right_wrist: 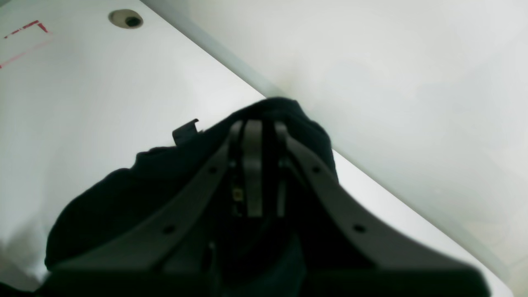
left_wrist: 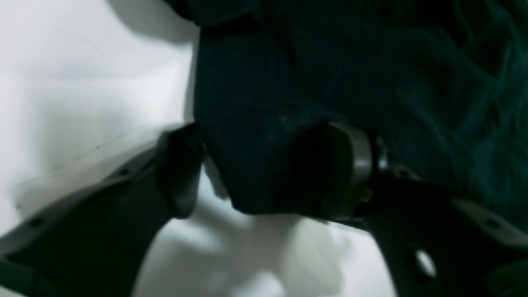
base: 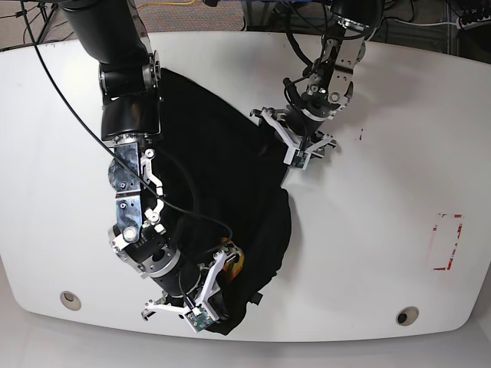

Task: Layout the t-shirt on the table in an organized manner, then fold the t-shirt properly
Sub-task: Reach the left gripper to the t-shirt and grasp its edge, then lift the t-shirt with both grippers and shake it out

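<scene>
Black cotton, basically: the t-shirt [base: 219, 192] lies bunched on the white surface [base: 383, 115], running from the far middle to the near edge, left of centre. The right pincer [base: 201, 300] is clamped tight on the near hem right at the surface's near edge, probably so it can anchor or tug that end. The left pincer [left_wrist: 247, 165] has its jaws wide, straddling a fold at the far right edge of the cloth, looks set for a pinch, no grip yet.
</scene>
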Available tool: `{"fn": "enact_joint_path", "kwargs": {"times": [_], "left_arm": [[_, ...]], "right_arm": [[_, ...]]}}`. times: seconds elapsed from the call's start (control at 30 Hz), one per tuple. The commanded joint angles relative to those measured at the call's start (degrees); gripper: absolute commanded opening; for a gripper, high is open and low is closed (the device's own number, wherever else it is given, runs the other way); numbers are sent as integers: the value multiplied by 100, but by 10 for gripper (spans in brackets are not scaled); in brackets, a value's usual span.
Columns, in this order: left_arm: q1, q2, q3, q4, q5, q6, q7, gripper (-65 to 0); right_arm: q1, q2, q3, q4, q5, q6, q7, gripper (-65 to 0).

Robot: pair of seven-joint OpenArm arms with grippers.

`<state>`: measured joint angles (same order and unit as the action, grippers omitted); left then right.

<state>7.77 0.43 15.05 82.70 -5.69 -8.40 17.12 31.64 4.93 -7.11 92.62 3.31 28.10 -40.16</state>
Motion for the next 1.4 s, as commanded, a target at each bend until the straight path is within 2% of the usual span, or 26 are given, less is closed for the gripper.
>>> {"fn": "enact_joint_path", "kwargs": {"times": [0.0,0.17,0.37,0.63,1.03,1.23,1.37], "left_arm": [[-34,-12,91,34,-6,-17,15,-403],[-61,-12,117,-256,-6,-17,15,-650],[-69,-12,47,-388,-42,-17,-11,-650],[-25,-56,-656,280,-42,-26,15,-650],[-17,-944,-1465,1379,-50,-26,15,-650],[-87,-1164,-1966,1801,-50,-26,94,-650],[-474,-1207,-2309,2144,-59,-26,560,-650]], "right_arm": [[208,-5,21,132,78,-45,205,-650],[208,-5,30,140,78,-45,214,-650],[199,4,30,211,78,-45,214,-650],[102,65,250,219,78,-45,214,-650],[304,162,1103,175,25,-45,223,-650],[682,285,1182,-141,25,-45,232,-650],[1016,294,1270,-466,25,-45,232,-650]]}}
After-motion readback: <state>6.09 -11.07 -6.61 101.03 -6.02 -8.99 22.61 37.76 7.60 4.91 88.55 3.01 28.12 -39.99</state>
